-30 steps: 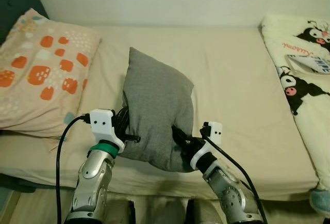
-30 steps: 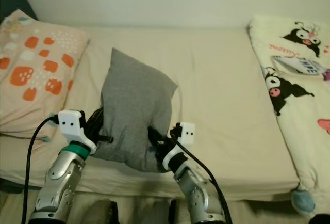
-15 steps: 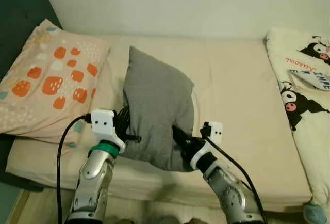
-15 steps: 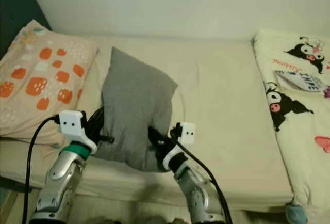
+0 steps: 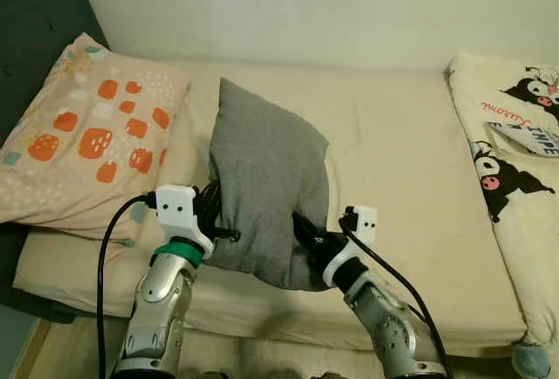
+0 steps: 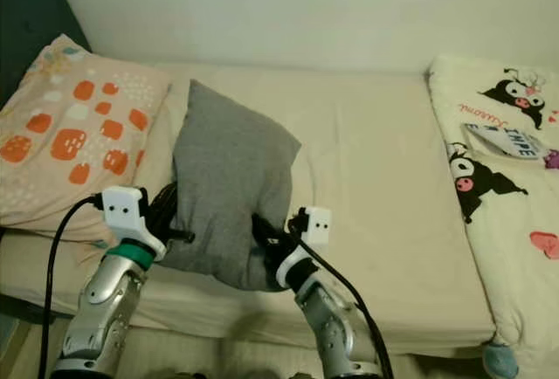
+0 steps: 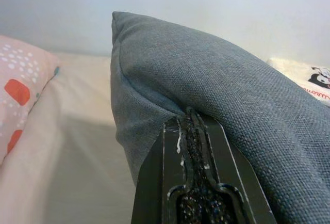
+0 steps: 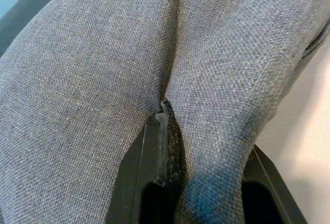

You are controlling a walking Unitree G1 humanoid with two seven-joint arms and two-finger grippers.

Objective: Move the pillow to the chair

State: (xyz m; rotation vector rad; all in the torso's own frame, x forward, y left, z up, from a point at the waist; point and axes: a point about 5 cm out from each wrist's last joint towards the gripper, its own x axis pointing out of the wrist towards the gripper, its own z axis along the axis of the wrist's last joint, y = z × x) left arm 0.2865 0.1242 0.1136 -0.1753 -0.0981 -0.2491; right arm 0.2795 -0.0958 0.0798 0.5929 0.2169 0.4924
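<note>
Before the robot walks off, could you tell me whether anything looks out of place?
Only the grey pillow: it stands on end above the bed, pinched between the left gripper and right gripper. Nothing looks spilled or damaged.

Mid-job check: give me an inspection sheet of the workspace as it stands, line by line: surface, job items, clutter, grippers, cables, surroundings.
Surface: bed with a cream sheet, mostly bare in the middle.
Job's things: grey pillow held upright between both grippers at the bed's near edge; chair: nothing seen.
Clutter: orange-patterned pillow on the robot's left; cartoon-print blanket on its right.
Grippers: left gripper shut on the grey pillow's left edge; right gripper shut on a fold of its lower right side.
Cables: black cable looping from the left wrist; another black cable along the right forearm.
Surroundings: pale wall behind the bed.
</note>
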